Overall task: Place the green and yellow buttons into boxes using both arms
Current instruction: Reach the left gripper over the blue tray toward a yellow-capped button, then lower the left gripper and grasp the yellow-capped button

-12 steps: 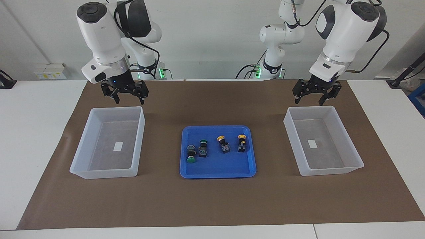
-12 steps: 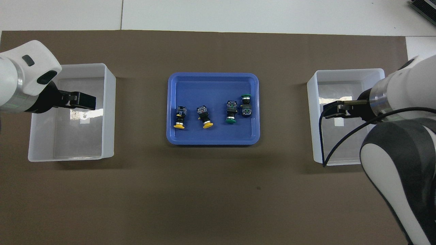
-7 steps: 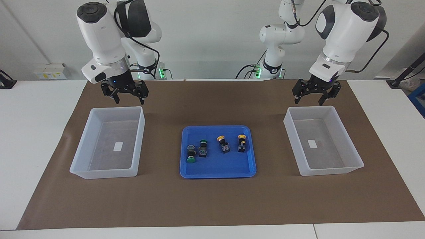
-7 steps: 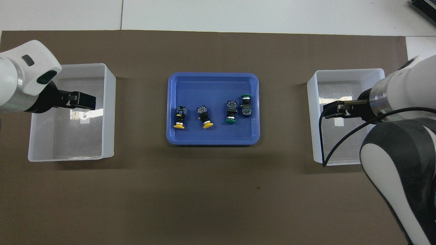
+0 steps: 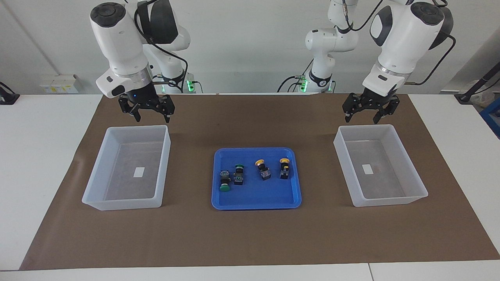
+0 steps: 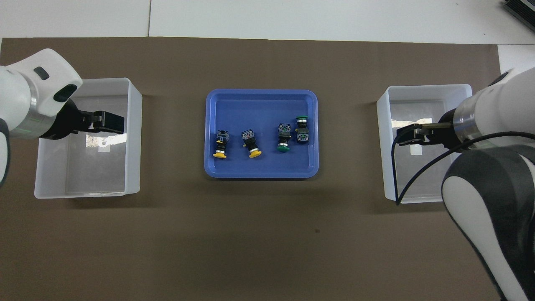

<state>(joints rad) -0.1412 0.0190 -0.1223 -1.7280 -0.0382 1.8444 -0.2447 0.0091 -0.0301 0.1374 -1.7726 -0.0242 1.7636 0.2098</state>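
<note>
Two yellow-capped buttons and two green-capped buttons lie on their sides in the blue tray. In the overhead view the yellow ones lie toward the left arm's end and the green ones toward the right arm's end. One translucent box stands under my right gripper, which is open and empty in the air. The other box stands under my left gripper, also open and empty.
Both boxes hold only a small white label. The blue tray sits midway between them on a brown mat that covers the white table. The two green buttons lie close together, nearly touching.
My left gripper has shifted slightly toward the middle of the table. The right gripper and the buttons have not visibly moved.
</note>
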